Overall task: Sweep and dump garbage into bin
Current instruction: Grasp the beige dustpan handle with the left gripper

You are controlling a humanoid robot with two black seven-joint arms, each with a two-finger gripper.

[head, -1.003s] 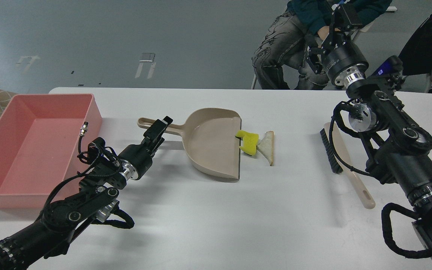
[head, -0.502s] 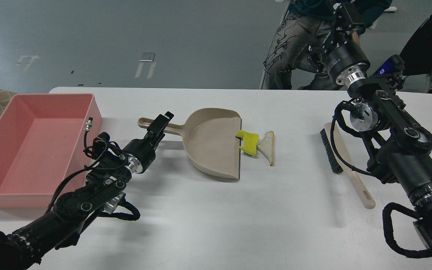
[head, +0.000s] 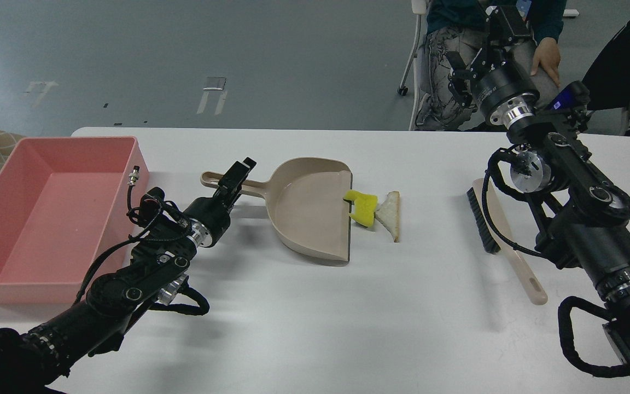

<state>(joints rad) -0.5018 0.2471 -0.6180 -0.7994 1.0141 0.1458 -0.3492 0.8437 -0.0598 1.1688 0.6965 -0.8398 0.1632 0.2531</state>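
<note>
Your left gripper [head: 237, 176] sits at the dustpan [head: 307, 210] handle (grip unclear); right gripper [head: 493, 38] unreadable too. Garbage [head: 372, 209] lies at the dustpan's mouth; bin [head: 47, 219] far left.

No text, label, brand, number or sign can be read anywhere in the head view; every surface shown is plain or too small to tell.
</note>
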